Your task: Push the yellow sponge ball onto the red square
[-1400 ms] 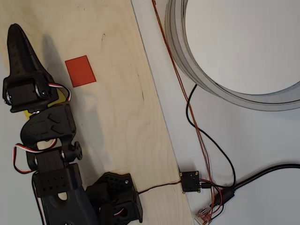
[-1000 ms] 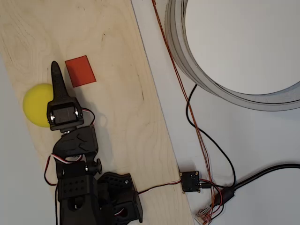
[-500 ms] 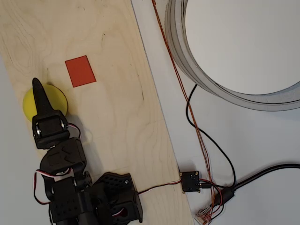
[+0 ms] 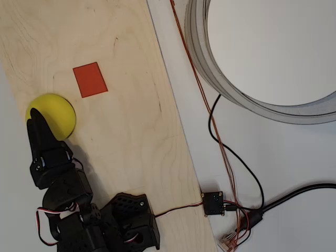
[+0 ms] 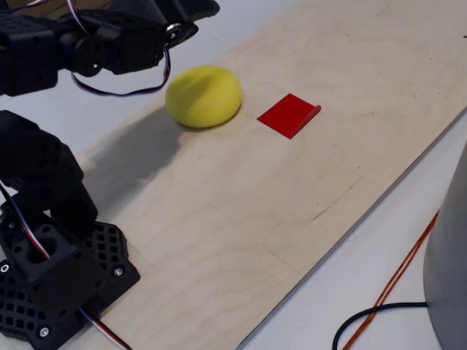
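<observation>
The yellow sponge ball (image 4: 52,114) (image 5: 204,96) rests on the wooden board (image 4: 121,131), near its left edge in the overhead view. The red square (image 4: 90,80) (image 5: 288,115) lies flat a short way up and to the right of the ball, with a strip of bare wood between them. My black gripper (image 4: 35,116) (image 5: 198,10) is partly open with nothing in it. Its tip overlaps the ball's lower left side in the overhead view. In the fixed view it hovers above and behind the ball.
The arm's base (image 4: 126,223) (image 5: 51,270) stands at the board's near end. A large grey-white ring (image 4: 252,100) fills the table's upper right. Orange and black cables (image 4: 215,131) run along the board's right edge to a small circuit board (image 4: 212,203).
The gripper swung from the ball's right side, across it, to its lower left edge while drawing back toward the base. The ball has stayed in place.
</observation>
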`<state>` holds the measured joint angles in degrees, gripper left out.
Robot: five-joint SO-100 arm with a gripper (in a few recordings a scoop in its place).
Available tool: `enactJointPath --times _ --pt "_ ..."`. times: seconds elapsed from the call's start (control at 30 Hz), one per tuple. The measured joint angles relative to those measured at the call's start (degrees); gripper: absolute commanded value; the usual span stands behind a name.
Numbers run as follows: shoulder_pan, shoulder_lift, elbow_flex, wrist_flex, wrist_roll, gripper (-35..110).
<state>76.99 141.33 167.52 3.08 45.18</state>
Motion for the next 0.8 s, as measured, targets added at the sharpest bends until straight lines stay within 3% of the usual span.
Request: enactJointPath --times 0.37,0.8 --pt "-3.6 -0.79 0.53 2.2 5.01 18" --pt "-3.16 -15.38 -5.01 3.69 5.27 19"
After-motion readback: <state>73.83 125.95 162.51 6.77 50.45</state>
